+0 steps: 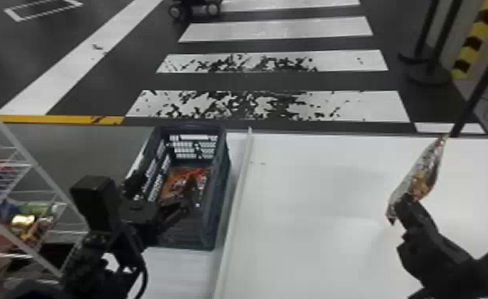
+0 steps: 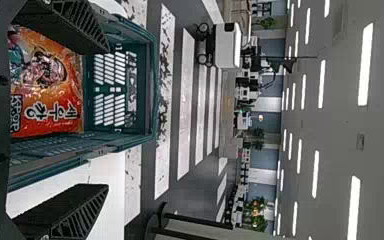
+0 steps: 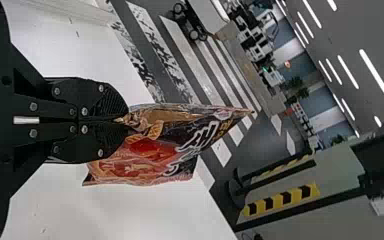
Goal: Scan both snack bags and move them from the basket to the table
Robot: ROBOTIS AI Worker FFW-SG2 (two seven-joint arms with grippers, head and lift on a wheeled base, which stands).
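Observation:
An orange snack bag (image 1: 185, 177) lies in the dark basket (image 1: 218, 191). My left gripper (image 1: 185, 202) is over the basket; in the left wrist view my left gripper (image 2: 105, 120) has its fingers wide apart, with the orange snack bag (image 2: 50, 85) beyond them, untouched. At the right, above the table (image 1: 314, 199), my right gripper (image 1: 408, 200) holds a second snack bag (image 1: 424, 179). In the right wrist view my right gripper (image 3: 125, 121) is closed on an edge of this black and red snack bag (image 3: 165, 150).
A raised white strip (image 1: 237, 199) runs along the table between basket and right side. Wire shelves (image 1: 20, 195) with packages stand at the far left. Barrier posts (image 1: 430, 59) are on the floor beyond the table's right end.

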